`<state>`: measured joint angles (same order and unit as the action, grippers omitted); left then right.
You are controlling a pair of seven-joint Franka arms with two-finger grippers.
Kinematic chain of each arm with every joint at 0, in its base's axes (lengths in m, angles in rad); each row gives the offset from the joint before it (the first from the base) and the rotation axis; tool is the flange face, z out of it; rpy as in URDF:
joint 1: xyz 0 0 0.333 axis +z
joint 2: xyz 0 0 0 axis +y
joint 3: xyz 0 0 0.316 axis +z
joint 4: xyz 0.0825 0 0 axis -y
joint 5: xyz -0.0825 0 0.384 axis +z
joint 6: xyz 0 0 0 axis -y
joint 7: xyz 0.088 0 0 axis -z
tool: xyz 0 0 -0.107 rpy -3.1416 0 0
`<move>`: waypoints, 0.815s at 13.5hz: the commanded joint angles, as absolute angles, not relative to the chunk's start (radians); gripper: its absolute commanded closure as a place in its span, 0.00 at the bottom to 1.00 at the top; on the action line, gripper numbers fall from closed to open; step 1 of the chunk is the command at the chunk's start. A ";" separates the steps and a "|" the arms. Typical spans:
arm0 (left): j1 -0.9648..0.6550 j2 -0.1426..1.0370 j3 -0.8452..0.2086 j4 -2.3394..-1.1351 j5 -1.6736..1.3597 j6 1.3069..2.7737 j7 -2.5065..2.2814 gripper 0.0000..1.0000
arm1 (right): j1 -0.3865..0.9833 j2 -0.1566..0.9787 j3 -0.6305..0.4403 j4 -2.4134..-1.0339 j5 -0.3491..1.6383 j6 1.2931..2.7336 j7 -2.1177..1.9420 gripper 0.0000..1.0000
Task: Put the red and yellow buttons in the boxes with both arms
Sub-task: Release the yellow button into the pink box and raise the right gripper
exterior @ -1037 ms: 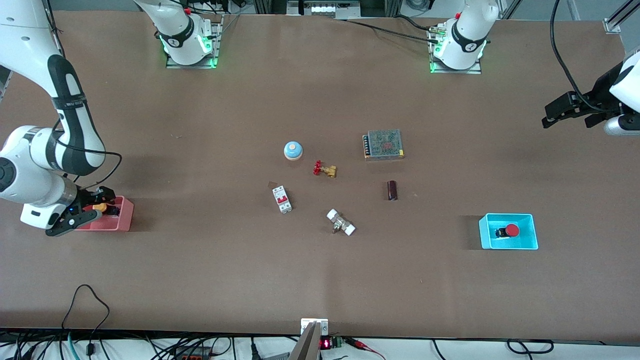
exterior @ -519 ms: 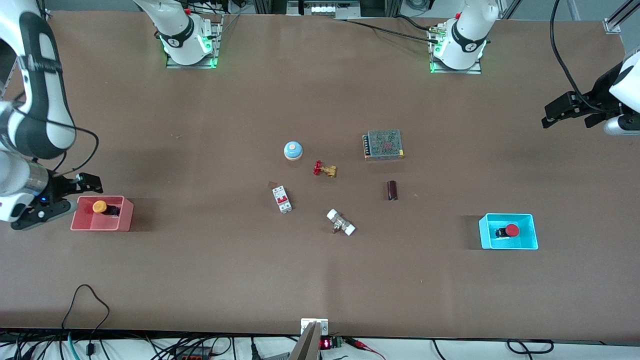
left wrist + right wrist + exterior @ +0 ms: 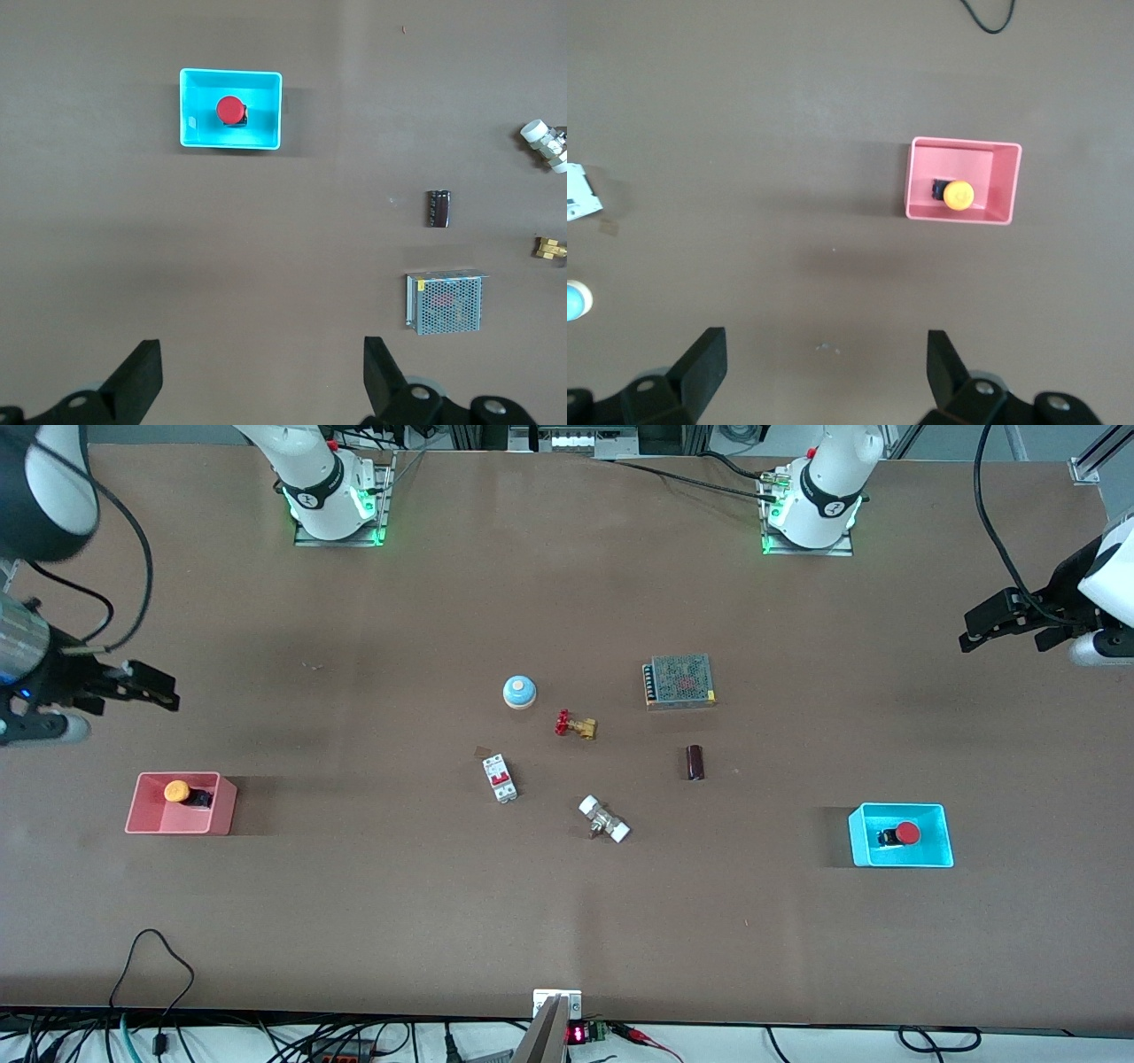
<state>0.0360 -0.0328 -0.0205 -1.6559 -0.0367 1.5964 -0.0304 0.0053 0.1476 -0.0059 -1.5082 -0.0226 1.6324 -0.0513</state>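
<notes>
Right gripper (image 3: 146, 688) hanging open, empty | left gripper (image 3: 983, 627) apparently likewise | yellow button (image 3: 177, 790) sitting in pink box (image 3: 223, 812) | red button (image 3: 906, 833) sitting in cyan box (image 3: 858, 841)

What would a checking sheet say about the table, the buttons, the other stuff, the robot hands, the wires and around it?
Surface: brown table, bare between items.
Job's things: yellow button in the pink box; red button in the cyan box.
Clutter: blue bell, brass valve, circuit breaker, white fitting, dark cylinder, mesh power supply, mid-table.
Hands: left hand open, over the left arm's end; right hand open, over the table beside the pink box.
Cables: black loop at the table's near edge.
Surroundings: two other white arms at the far edge; cables and devices beyond the near edge.
</notes>
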 commanded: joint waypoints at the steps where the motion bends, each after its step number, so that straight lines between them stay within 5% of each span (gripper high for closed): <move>1: 0.044 -0.061 -0.028 -1.678 -0.032 1.592 -0.023 0.00 | -0.002 0.095 -0.011 -1.512 -0.006 1.569 -0.044 0.00; 11: 0.044 -0.063 -0.028 -1.678 -0.025 1.591 -0.021 0.00 | 0.002 0.066 -0.011 -1.545 -0.006 1.529 -0.028 0.00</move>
